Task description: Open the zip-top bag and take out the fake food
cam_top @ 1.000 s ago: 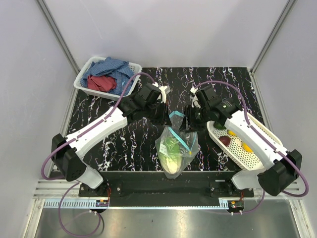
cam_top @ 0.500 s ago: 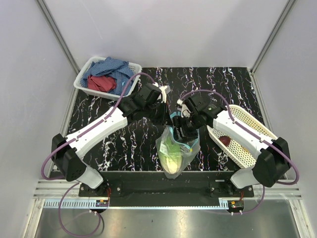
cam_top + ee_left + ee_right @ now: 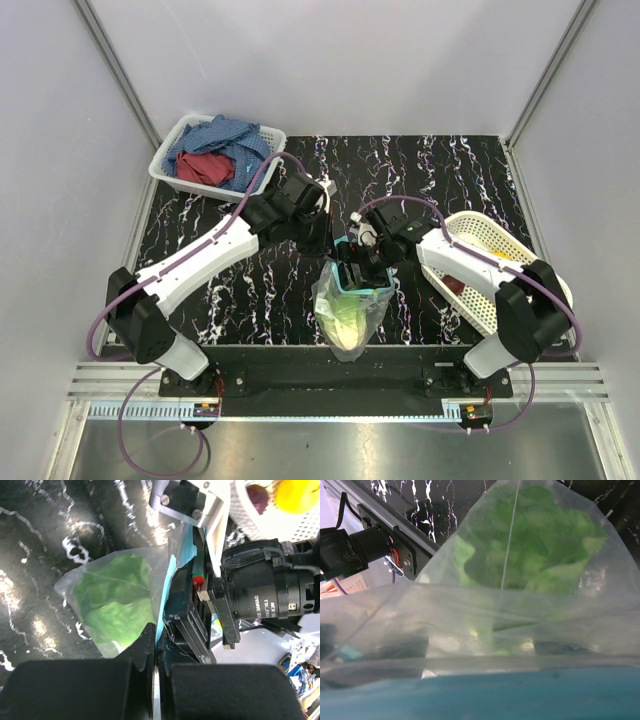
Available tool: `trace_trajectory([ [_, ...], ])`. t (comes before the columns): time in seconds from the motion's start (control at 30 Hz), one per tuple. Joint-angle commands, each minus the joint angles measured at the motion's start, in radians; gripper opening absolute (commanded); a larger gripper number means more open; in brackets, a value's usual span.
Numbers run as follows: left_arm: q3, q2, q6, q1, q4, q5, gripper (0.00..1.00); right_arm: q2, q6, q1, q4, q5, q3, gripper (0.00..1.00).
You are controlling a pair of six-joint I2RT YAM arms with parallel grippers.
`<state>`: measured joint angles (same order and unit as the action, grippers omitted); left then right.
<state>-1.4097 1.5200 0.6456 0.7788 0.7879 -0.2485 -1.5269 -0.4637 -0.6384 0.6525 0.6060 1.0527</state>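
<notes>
Down at the near edge of the tabletop (image 3: 450, 170), dead centre between the two arms, the zip-top bag (image 3: 352, 300) is hanging by its mouth with the lettuce (image 3: 345, 320) slumped in the bottom. Big change over the last second: the right claw (image 3: 357, 262) was just above the bag's mouth, and now it's dropped onto it, just beside the left claw (image 3: 332, 248). That one hasn't budged, it's clenched on the teal zip strip (image 3: 186, 555) and keeps that side of the mouth held up. So my read is the drop-off run is done and this is the reach for the lettuce. A lemon (image 3: 297, 495) and a purple-red piece (image 3: 257, 492) already sit in the basket, so the lettuce looks like the last thing left in the bag, as far as I can see. Now the murky bits. The right wrist view is basically all crinkly film plus a blurry teal band along the bottom, with green behind it, but the right claw is spread wide. There are dark smudges behind the plastic, but I wouldn't swear they're fingers. I also can't make out whether its tips are inside the mouth or pressing on the outside of the film. From above, both claws crowd the opening and hide it. No idea if anything small is tucked under the lettuce.
</notes>
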Motion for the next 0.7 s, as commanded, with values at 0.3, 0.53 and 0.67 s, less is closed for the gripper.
trace_trajectory([
  [0.3,0.017,-0.056,0.029,0.02,-0.184,-0.063,0.0,-0.086,-0.053,-0.01,-0.125,-0.028,-0.025,0.51],
  [0.53,0.149,-0.187,0.034,-0.091,-0.185,-0.052,0.56,0.019,-0.095,-0.006,-0.119,-0.032,-0.022,0.08],
  [0.67,0.293,-0.294,0.034,-0.226,-0.235,-0.142,0.69,0.08,-0.115,0.014,-0.131,0.021,-0.02,0.0],
])
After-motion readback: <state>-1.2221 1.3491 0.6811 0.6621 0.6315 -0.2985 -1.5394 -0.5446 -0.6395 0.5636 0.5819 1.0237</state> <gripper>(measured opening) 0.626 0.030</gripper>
